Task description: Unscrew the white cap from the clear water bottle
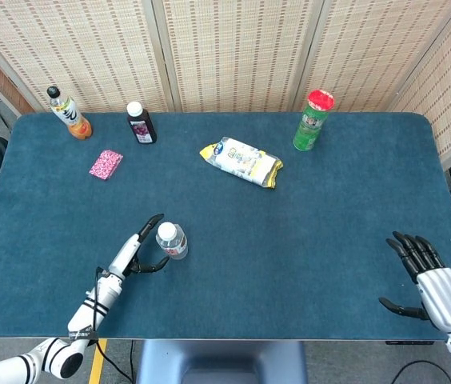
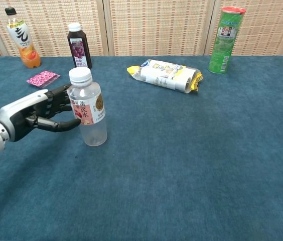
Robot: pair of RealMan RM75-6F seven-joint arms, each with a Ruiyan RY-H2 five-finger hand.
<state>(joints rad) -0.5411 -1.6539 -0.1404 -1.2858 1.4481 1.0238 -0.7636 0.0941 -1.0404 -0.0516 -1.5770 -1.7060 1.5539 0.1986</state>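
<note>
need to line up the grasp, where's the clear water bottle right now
The clear water bottle stands upright on the table's near-left part, directly beside the left hand, well in front of the dark juice bottle.

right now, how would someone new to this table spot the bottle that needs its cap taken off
On the blue table, look at the near left part, well in front of the row of drinks along the screen. The clear water bottle stands upright there alone, white cap on, with the left hand at its side.
</note>
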